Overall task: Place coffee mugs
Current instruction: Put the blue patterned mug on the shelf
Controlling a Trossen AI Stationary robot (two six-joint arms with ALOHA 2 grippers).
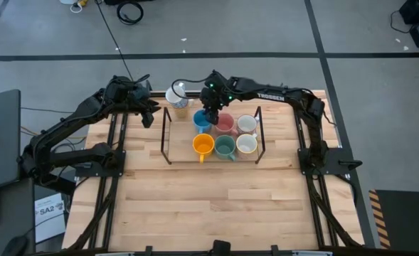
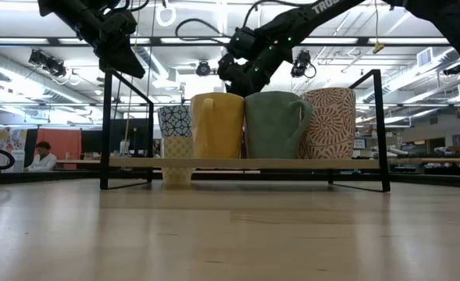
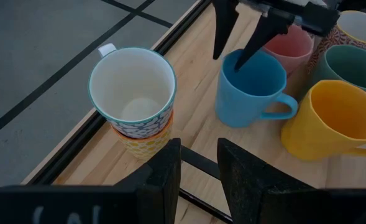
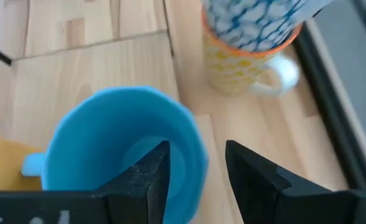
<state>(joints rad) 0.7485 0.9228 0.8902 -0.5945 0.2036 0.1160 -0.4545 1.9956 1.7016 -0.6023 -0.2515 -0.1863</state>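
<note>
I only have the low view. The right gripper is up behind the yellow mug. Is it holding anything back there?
Observer: Not holding. The right gripper straddles the rim of a blue mug hidden behind the yellow mug, one finger inside, fingers apart.
Operator: Any more mugs in that back row?
Observer: Yes, a pink mug beside the blue one, then a patterned white mug.
Operator: And the left gripper?
Observer: The left gripper hovers open near two stacked mugs at the table's far edge, outside the rack.
</note>
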